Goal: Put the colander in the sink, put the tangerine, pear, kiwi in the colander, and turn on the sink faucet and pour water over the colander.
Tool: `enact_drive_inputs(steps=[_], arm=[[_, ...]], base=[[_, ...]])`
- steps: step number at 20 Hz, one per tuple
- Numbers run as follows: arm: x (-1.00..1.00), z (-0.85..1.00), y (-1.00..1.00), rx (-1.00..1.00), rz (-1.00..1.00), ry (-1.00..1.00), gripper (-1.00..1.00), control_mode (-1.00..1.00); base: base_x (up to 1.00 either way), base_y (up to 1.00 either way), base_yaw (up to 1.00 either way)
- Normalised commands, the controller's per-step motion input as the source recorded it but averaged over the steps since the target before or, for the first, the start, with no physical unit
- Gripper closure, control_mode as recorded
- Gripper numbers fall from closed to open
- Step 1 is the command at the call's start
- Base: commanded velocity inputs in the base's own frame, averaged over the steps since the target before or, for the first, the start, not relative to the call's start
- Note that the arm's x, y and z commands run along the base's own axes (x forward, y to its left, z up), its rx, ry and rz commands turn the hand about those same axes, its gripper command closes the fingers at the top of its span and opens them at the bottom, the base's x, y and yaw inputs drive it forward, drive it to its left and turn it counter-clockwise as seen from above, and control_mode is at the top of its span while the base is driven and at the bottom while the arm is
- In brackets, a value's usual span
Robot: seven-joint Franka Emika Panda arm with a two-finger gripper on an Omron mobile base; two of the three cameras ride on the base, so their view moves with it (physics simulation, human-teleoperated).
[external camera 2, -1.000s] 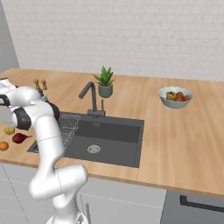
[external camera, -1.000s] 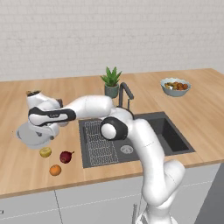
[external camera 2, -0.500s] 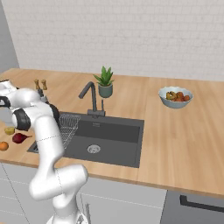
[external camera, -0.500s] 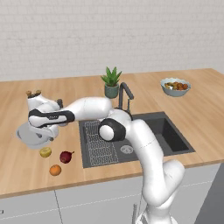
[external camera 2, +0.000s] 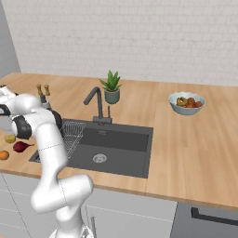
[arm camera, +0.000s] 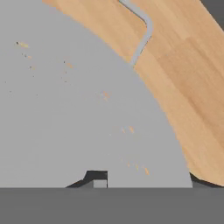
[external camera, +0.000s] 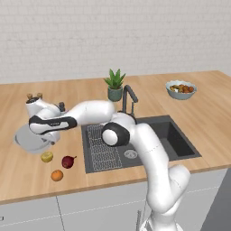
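Note:
The pale grey colander [external camera: 25, 140] lies on the counter left of the sink [external camera: 168, 137]. My gripper [external camera: 48, 136] is down at its right rim. In the hand view the colander [arm camera: 65, 109] is very close, its handle [arm camera: 143, 31] at the top. One dark fingertip [arm camera: 98, 176] stands inside the bowl and the other just outside the rim, so my gripper [arm camera: 148, 179] straddles it; whether it pinches the rim is unclear. In front lie the orange tangerine [external camera: 57, 175], a yellow-green fruit [external camera: 46, 156] and a dark red fruit [external camera: 67, 161]. The faucet [external camera: 129, 96] runs no water.
A wire rack [external camera: 101, 146] covers the sink's left side. A potted plant [external camera: 115, 84] stands behind the faucet. A bluish bowl of fruit [external camera: 181, 89] is at the back right. Small shakers [external camera: 34, 96] stand behind the colander.
The jaws have come closer together around the colander's rim. The arm and the colander have hardly moved.

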Motion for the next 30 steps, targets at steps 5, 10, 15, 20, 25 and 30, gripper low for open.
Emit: enact_drive_inputs(steps=[5, 10, 15, 20, 25, 30], arm=[[-0.06, 0.27, -0.20, 0.19, 0.00, -0.25, 1.00, -1.00], [-0.34, 0.66, -0.29, 0.31, -0.01, -0.04, 1.00, -1.00], [-0.41, 0.65, -0.45, 0.37, -0.15, 0.05, 1.00, -1.00], [-0.52, 0.60, -0.44, 0.28, -0.18, 0.01, 1.00, -1.00], [-0.61, 0.53, -0.26, 0.19, -0.14, 0.05, 1.00, -1.00], [-0.58, 0.55, -0.16, 0.03, -0.04, 0.08, 1.00, -1.00]], base=[[0.00, 0.00, 0.00], [0.00, 0.00, 0.00], [0.00, 0.00, 0.00], [0.00, 0.00, 0.00], [0.00, 0.00, 0.00], [0.00, 0.00, 0.00]])
